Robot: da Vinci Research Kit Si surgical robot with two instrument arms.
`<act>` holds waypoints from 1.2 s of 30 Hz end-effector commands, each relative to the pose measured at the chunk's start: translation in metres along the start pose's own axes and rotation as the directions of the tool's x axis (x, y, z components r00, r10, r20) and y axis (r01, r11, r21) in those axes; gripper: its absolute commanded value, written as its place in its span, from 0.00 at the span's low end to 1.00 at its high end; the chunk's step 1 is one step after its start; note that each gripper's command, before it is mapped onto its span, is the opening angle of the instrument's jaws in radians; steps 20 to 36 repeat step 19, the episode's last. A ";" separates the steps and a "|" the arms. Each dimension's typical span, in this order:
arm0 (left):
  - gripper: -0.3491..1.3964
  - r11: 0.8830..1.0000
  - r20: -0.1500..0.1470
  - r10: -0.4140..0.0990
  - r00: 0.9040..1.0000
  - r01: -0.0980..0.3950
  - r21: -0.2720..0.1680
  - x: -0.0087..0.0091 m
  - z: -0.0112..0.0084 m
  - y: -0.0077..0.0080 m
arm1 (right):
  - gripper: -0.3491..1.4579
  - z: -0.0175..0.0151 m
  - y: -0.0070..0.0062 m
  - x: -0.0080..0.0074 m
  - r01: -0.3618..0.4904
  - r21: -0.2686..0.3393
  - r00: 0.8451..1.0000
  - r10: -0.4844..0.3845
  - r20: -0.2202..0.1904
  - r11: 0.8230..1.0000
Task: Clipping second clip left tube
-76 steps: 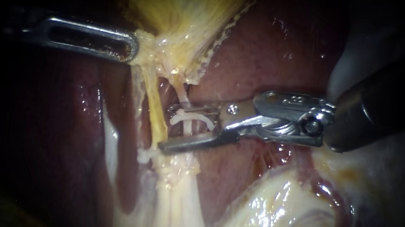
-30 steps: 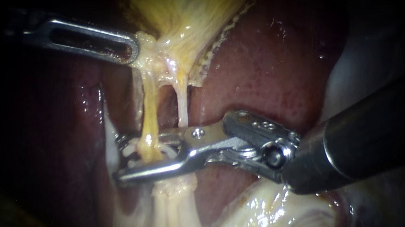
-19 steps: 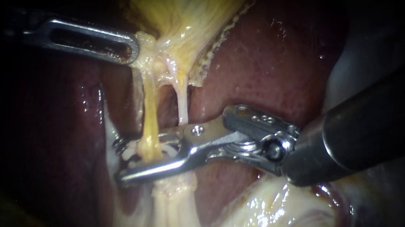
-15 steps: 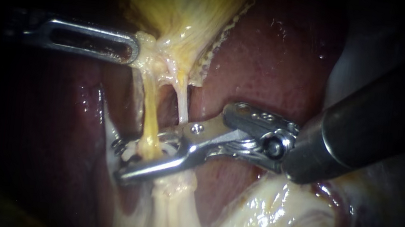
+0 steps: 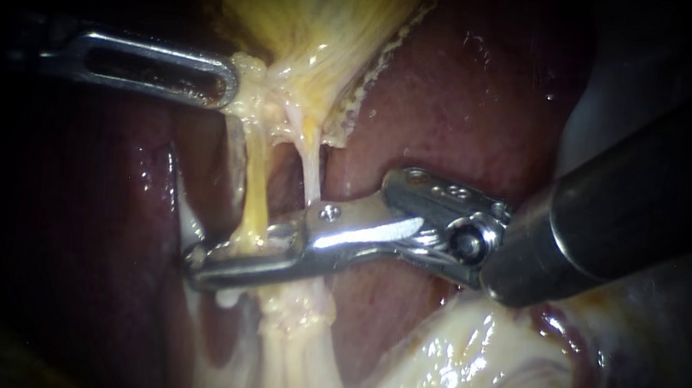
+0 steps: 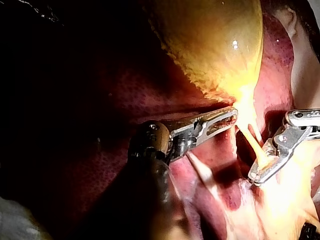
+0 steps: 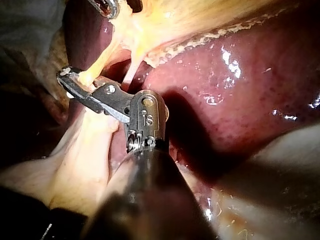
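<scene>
Left tube (image 5: 252, 201), the yellow strand running down from the gallbladder (image 5: 314, 11), is now pinched between the jaws of my right instrument (image 5: 197, 260). Half a second ago those jaws stood spread on either side of it, with a pale clip showing in the gap around the tube. They have since pressed together across it, and the clip is hidden between them. The paler right tube (image 5: 309, 177) passes behind the jaws nearer their hinge and, as far as I can tell, lies outside the bite. My left instrument (image 5: 228, 87) has not shifted. Its slotted jaws are clamped on the neck of the gallbladder well above the right instrument's jaws, holding both tubes taut over the liver (image 5: 458, 103). I judge that the clip is being squeezed onto the left tube at this moment. What remains is to part the jaws, back off, and check that the clip sits fully across the tube.
</scene>
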 end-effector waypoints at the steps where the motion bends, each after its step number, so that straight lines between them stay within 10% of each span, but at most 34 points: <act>1: 0.00 1.000 0.000 0.000 1.000 0.000 0.000 0.0000 0.0000 0.0000 | 0.00 0.0000 -0.0001 0.0000 -0.021 0.001 1.000 0.021 0.001 1.000; 36: 0.00 1.000 0.000 0.000 1.000 0.000 0.000 0.0000 0.0000 0.0000 | 0.00 0.0000 -0.0001 0.0000 -0.039 0.002 0.999 0.039 0.001 0.999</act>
